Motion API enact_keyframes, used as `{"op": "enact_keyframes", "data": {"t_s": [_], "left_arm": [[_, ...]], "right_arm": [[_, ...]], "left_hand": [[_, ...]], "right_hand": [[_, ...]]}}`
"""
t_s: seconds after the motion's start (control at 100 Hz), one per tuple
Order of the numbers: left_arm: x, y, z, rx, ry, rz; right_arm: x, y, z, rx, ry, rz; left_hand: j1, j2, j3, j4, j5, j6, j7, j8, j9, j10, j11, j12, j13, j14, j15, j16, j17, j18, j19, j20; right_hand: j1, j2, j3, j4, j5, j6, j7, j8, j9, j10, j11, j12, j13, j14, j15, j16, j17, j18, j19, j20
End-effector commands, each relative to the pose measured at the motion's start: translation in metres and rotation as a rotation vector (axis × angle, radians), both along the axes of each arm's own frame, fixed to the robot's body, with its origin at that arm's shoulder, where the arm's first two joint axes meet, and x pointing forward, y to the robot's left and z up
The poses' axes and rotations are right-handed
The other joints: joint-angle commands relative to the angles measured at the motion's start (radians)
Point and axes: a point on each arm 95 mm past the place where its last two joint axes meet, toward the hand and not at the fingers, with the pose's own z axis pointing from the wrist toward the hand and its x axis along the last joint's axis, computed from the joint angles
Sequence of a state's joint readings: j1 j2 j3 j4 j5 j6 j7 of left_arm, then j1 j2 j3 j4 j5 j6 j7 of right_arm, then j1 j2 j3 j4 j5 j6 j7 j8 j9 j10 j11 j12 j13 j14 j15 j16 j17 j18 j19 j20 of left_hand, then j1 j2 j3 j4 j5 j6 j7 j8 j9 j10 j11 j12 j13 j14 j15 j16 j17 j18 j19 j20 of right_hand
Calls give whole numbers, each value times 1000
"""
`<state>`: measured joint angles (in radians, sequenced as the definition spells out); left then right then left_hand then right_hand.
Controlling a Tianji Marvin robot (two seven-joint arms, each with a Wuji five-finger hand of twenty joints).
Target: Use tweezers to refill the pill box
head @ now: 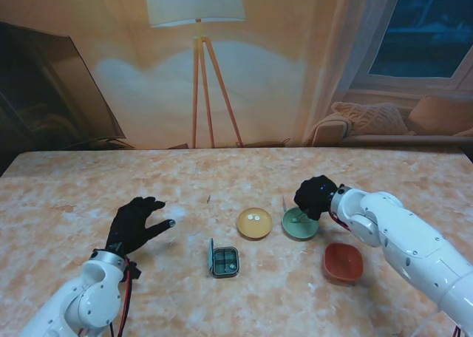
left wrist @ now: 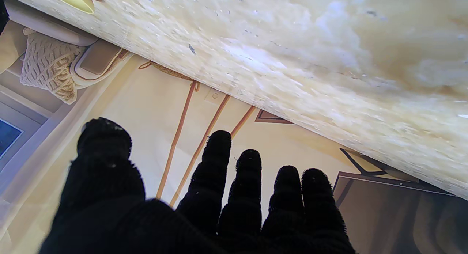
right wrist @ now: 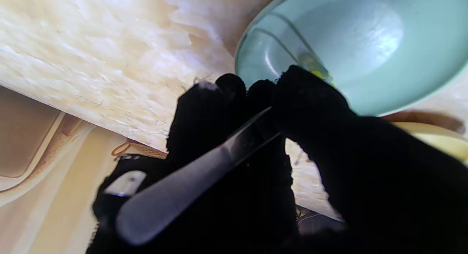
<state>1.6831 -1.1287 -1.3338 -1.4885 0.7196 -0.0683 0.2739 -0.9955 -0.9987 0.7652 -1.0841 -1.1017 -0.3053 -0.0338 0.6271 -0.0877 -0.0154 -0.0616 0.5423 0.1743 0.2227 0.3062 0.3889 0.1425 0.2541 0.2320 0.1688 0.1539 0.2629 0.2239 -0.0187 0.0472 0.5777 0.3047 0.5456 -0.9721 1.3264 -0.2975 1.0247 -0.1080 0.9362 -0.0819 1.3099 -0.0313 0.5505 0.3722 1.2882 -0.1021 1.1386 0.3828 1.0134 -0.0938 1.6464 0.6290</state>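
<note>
My right hand (head: 316, 195) is shut on metal tweezers (right wrist: 190, 181), held over the far rim of the green dish (head: 301, 225). The tweezer arms reach down into the green dish (right wrist: 351, 42), where a small yellow-green pill (right wrist: 314, 65) lies at their tips. A yellow dish (head: 253, 222) with two white pills stands left of the green one. The small teal pill box (head: 224, 261) lies open nearer to me, with pale pills in its compartments. My left hand (head: 135, 225) hovers open over the table at the left, fingers (left wrist: 219, 173) spread and holding nothing.
An orange-red bowl (head: 343, 261) sits by my right forearm, nearer to me than the green dish. The marble table top (head: 89, 189) stretches far to the left and back. A floor lamp and a sofa are pictured on the backdrop behind the table.
</note>
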Motion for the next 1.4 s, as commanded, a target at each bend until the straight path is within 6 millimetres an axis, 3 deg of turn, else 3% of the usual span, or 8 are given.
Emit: {"op": "enact_keyframes", "data": {"t_s": [0.0, 0.34, 0.94, 1.39], "left_arm": [[0, 0, 2, 3, 6, -6], [2, 1, 7, 15, 3, -6], [3, 5, 15, 33, -1, -2], [1, 7, 20, 49, 3, -1]], "right_arm": [[-6, 5, -7, -1, 22, 6], [-14, 10, -5, 121, 6, -44], [-33, 54, 8, 336, -22, 18], [-61, 87, -2, 474, 67, 89]], "left_hand": [[2, 27, -13, 17, 8, -15, 15, -8, -8, -28, -7, -6, 0, -24, -16, -8, -11, -47, -3, -8], [1, 26, -14, 17, 1, -16, 12, -9, -10, -24, -10, -7, 0, -23, -19, -9, -11, -45, -3, -8], [1, 24, -14, 17, 0, -17, 9, -8, -9, -23, -12, -9, 4, -21, -20, -10, -12, -44, 1, -6], [-1, 22, -14, 17, -2, -16, 5, -8, -10, -23, -15, -10, 5, -19, -22, -11, -12, -43, 4, -5]], "right_hand": [[68, -15, 147, 67, 108, -107, 162, 34, 99, 127, 39, 62, 34, 49, 72, 26, 59, -277, 66, 17], [71, -38, 168, 66, 117, -97, 162, 35, 108, 134, 35, 65, 33, 63, 94, 31, 67, -265, 78, 16], [75, -51, 177, 63, 116, -84, 163, 32, 114, 141, 35, 63, 32, 64, 113, 34, 83, -262, 88, 5], [79, -40, 167, 58, 108, -69, 154, 25, 108, 147, 27, 55, 30, 72, 109, 32, 86, -259, 91, -3]]}}
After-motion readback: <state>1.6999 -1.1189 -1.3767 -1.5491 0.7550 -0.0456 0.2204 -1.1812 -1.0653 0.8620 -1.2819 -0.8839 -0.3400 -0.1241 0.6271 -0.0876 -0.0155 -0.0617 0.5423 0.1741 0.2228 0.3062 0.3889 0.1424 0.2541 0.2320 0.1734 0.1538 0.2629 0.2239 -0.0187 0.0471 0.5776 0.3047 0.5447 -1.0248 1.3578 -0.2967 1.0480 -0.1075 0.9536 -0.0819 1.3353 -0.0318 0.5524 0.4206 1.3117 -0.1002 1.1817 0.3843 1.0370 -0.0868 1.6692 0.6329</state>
